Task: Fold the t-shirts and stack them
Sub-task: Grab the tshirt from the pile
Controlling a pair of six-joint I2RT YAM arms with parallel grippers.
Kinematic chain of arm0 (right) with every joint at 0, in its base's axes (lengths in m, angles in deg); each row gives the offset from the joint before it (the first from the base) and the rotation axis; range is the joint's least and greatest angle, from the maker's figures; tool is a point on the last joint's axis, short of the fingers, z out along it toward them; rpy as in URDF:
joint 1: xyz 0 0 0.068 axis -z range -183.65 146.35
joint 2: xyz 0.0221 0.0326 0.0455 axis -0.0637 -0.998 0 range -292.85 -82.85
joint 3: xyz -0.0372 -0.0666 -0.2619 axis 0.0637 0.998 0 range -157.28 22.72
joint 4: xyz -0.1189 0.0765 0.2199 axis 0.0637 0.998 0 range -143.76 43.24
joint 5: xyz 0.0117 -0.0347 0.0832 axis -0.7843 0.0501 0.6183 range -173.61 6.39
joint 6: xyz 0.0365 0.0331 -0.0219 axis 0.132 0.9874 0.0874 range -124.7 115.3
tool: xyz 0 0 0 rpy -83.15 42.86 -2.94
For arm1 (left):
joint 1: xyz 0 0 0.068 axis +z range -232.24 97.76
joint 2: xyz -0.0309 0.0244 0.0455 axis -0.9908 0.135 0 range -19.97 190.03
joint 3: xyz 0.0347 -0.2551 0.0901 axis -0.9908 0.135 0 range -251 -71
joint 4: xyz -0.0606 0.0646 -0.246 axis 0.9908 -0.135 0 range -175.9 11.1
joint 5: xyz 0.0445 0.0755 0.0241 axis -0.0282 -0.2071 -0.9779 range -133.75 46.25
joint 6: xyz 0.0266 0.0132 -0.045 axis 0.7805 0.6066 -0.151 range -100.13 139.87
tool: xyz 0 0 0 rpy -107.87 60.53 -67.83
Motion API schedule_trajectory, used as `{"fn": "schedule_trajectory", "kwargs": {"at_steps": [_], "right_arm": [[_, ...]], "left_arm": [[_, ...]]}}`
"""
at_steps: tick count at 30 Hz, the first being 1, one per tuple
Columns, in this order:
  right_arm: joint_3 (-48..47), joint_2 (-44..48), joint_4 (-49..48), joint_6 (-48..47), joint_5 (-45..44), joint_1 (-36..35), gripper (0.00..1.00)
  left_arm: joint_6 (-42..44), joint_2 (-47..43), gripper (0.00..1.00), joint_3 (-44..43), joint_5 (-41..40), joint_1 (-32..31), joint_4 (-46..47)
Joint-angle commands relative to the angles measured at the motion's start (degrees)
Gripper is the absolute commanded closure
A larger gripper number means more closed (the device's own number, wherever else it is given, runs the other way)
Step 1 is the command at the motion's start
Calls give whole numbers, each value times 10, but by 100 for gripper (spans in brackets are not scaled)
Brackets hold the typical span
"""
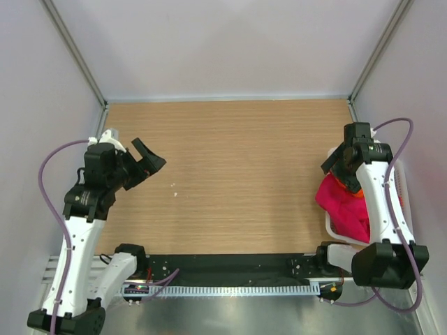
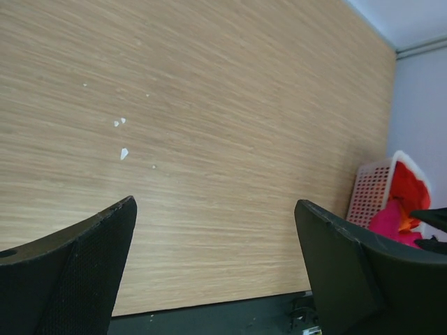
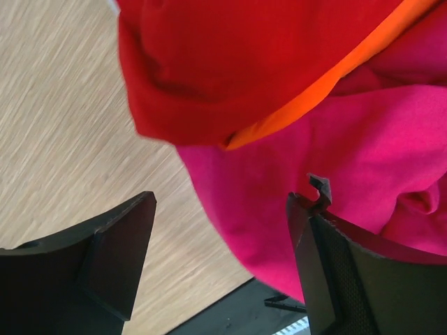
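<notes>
The t-shirts lie bunched together in a white lattice basket (image 1: 401,187) at the table's right edge. In the right wrist view a bright red shirt (image 3: 223,63) lies above a magenta-pink one (image 3: 363,139), and a strip of orange shirt (image 3: 314,91) shows between them. From the top, the magenta-pink cloth (image 1: 341,202) spills over the basket's left side. My right gripper (image 3: 222,197) is open just over that cloth's edge, holding nothing. My left gripper (image 1: 150,162) is open over bare wood at the far left, far from the shirts.
The wooden table (image 1: 237,174) has grey walls at its back and sides. A few small white specks (image 2: 122,138) lie on the wood near the left gripper. A black rail (image 1: 230,265) runs along the near edge between the arm bases.
</notes>
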Motion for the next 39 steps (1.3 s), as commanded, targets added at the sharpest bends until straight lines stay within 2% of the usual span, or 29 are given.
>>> {"fn": "schedule_trajectory", "kwargs": {"at_steps": [1,5,9,17,20,25,31,32,33,34,37,39], "right_arm": [[-28,-37,-25,14,-63,10,20],[-70,-72,-50,-16,-76,11,27],[-111,-97,-42,-5,-80,11,27],[-80,-113,-48,11,-83,10,34],[-79,-119,-67,0,-93,11,35],[-97,-149,-81,-35,-121,11,50],[-112,-175,-80,-57,-168,11,53],[-111,-178,-82,-55,-170,11,57],[-116,-179,-80,-55,-172,13,69],[-131,-179,-76,-53,-176,14,85],[-169,-176,-79,-52,-196,13,99],[-203,-183,-68,-51,-219,13,99]], "left_arm": [[60,13,5,-2,4,-5,-18],[76,26,6,3,10,-26,-8],[107,44,6,-10,-17,-64,-10],[144,58,5,-35,-53,-108,-27],[146,57,5,-34,-54,-113,-29],[145,56,5,-28,-52,-115,-26],[142,52,5,-25,-43,-115,-27],[142,52,5,-25,-42,-115,-28],[142,52,5,-28,-44,-114,-28],[144,52,5,-30,-44,-115,-30],[146,52,6,-39,-47,-115,-34],[147,49,6,-41,-47,-115,-35]]}}
